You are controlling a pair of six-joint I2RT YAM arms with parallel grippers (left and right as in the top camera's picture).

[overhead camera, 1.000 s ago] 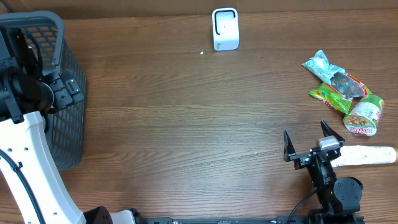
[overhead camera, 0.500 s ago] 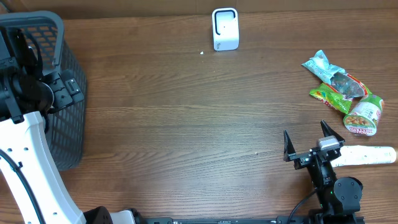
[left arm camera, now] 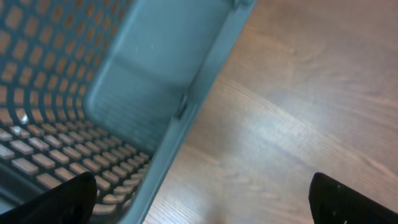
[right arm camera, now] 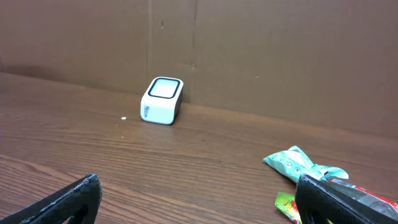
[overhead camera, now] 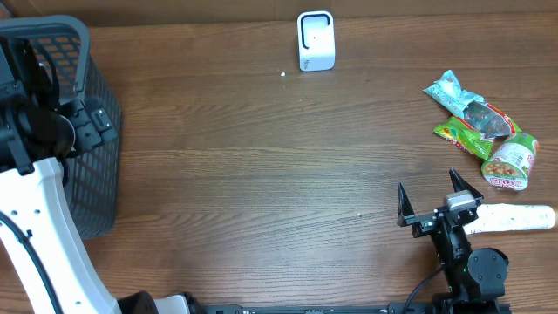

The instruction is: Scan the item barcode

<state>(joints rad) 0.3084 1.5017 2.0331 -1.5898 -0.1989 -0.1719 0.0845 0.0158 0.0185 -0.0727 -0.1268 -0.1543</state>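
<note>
The white box scanner (overhead camera: 316,40) stands at the table's far edge, and it also shows in the right wrist view as the scanner (right arm camera: 161,100). A heap of snack items lies at the right: a teal packet (overhead camera: 452,90), a green packet (overhead camera: 465,136) and a noodle cup (overhead camera: 510,162). My right gripper (overhead camera: 429,197) rests open near the front edge, left of and nearer than that heap, holding nothing. In its own view the right gripper (right arm camera: 199,202) faces the scanner, with the teal packet (right arm camera: 297,164) by its right finger. My left gripper (left arm camera: 202,205) hangs open over the basket's rim (left arm camera: 189,112).
A dark mesh basket (overhead camera: 98,166) stands at the left edge under the left arm. A long white packet (overhead camera: 519,217) lies right beside the right arm. A brown cardboard wall (right arm camera: 280,56) backs the table behind the scanner.
</note>
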